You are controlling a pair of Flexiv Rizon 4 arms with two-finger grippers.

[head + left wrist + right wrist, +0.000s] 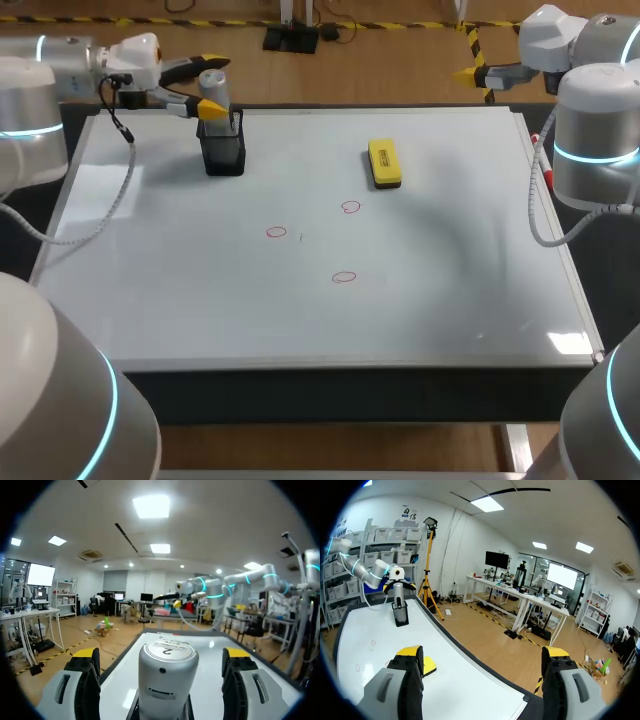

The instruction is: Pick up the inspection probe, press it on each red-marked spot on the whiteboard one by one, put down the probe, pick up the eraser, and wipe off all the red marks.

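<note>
Left arm: enters from the far-left corner and lies level along the far edge of the whiteboard (450, 290).
Left end effector (161, 657): fingers wide, one either side of the probe head, with a gap showing on both sides; nothing held.
Inspection probe (213, 88): grey cylinder with a rounded cap and a printed label on top. It stands upright in the holder, far left on the board.
Holder (223, 152): black, box-shaped, resting on the board.
Red marks: three small red outline rings mid-board, at left (276, 232), near (344, 277) and far right (350, 207).
Eraser (384, 163): yellow block with a dark base, lying flat just beyond the far-right ring, well apart from the holder.
Right end effector (482, 655): fingers wide and empty, raised at the far-right corner of the worktop.
</note>
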